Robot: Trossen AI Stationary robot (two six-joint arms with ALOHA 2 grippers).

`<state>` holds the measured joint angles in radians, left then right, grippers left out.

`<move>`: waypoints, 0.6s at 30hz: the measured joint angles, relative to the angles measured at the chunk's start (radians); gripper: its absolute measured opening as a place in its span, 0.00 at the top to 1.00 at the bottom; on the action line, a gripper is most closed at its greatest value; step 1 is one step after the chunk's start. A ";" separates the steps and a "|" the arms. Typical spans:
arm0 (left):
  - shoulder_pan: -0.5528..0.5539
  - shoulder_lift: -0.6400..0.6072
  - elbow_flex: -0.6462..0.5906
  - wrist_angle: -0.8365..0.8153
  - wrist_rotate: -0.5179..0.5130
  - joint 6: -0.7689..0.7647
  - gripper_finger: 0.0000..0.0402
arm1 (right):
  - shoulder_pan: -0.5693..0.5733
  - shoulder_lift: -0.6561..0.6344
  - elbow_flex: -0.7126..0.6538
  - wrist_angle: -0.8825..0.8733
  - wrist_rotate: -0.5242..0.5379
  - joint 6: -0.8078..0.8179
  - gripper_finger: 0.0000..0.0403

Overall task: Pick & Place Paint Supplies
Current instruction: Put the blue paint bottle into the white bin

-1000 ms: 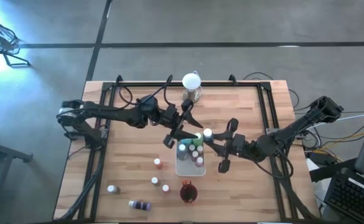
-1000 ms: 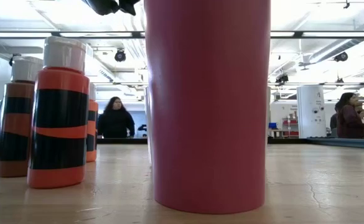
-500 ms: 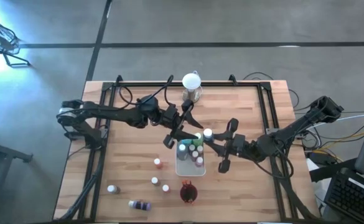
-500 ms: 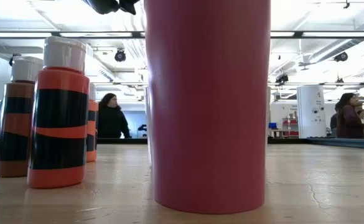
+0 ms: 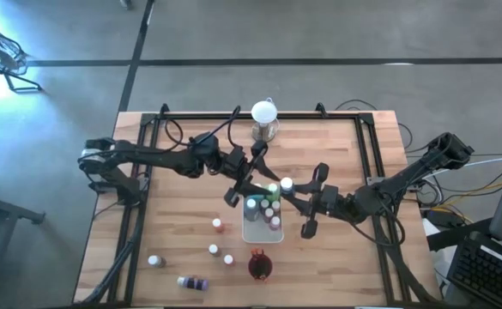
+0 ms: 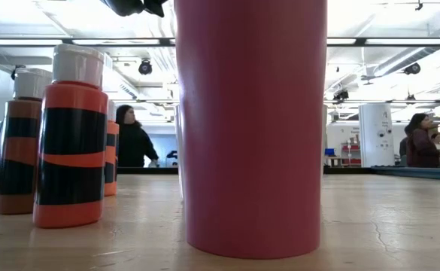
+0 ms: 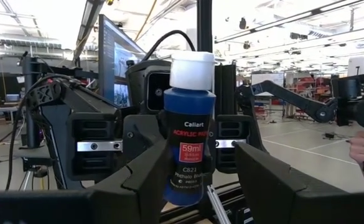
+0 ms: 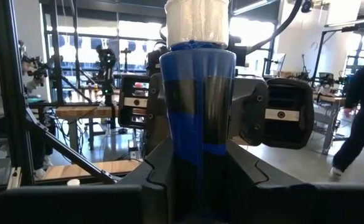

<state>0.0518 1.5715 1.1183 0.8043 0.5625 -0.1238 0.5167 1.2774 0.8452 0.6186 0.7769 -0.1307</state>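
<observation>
A dark blue, white-capped paint bottle (image 7: 188, 130) stands upright in the air between my two grippers, over the far end of the white tray (image 5: 252, 232). Its cap (image 5: 286, 184) shows in the high view. My right gripper (image 5: 287, 196) is shut on it, and the bottle fills the right wrist view (image 8: 197, 124). My left gripper (image 5: 255, 178) faces it from the table's left, open. Its fingers (image 7: 144, 180) stand on either side of the bottle, and I see no plain touch. Several bottles stand in the tray. My right gripper pinches the bottle's body (image 8: 169, 149) between its two fingers, low on the body, with one finger on each side. The fingers come level from the table's right side. The bottle is upright, cap up, and its bottom (image 7: 183, 198) shows free.
Loose bottles stand on the near-left table (image 5: 218, 225) (image 5: 213, 250) (image 5: 154, 260), and a purple one lies flat (image 5: 195, 281). The dark red cup (image 5: 258, 264) stands near the front edge, close before the low camera (image 6: 250, 128). The white globe (image 5: 264, 113) is at the far edge.
Neither arm nor the blue bottle has plainly moved. A person in the room behind the table has walked toward the low view's left.
</observation>
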 joint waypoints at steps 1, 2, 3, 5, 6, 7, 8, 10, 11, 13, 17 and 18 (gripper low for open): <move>-0.001 0.000 0.000 0.000 0.000 0.000 0.53 | 0.000 0.000 0.000 0.000 0.000 0.000 0.81; -0.002 0.000 0.000 0.000 0.000 0.000 0.53 | 0.000 0.000 0.000 0.000 0.000 0.000 0.81; -0.003 0.000 0.000 -0.001 0.000 0.000 0.53 | 0.000 0.000 0.000 0.000 0.000 0.000 0.80; -0.005 0.000 0.002 -0.003 0.000 0.000 0.53 | 0.000 0.000 0.000 0.001 0.000 0.003 0.78; -0.006 0.000 0.002 -0.004 0.000 0.000 0.53 | 0.000 0.000 0.000 0.001 0.000 0.004 0.78; -0.006 0.000 0.002 -0.003 0.000 0.000 0.53 | 0.000 0.000 0.000 0.001 0.000 0.004 0.78; -0.006 0.000 0.002 -0.003 0.000 0.000 0.53 | 0.000 0.000 0.000 0.001 0.000 0.004 0.78; -0.006 0.000 0.002 -0.004 0.000 0.000 0.53 | 0.000 0.000 0.000 0.001 0.000 0.004 0.79; -0.006 0.000 0.002 -0.005 0.000 0.000 0.53 | 0.000 0.000 0.000 0.001 0.000 0.004 0.80; -0.006 0.000 0.002 -0.004 0.000 0.000 0.53 | 0.000 0.000 0.000 0.001 0.000 0.004 0.81; -0.006 0.000 0.002 -0.004 -0.001 0.000 0.53 | 0.000 0.000 0.000 0.001 0.000 0.007 0.79; -0.006 0.000 0.002 -0.004 -0.004 0.001 0.53 | 0.000 0.000 0.000 0.001 0.000 0.008 0.78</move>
<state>0.0456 1.5715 1.1206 0.8001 0.5589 -0.1225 0.5163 1.2774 0.8452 0.6193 0.7769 -0.1230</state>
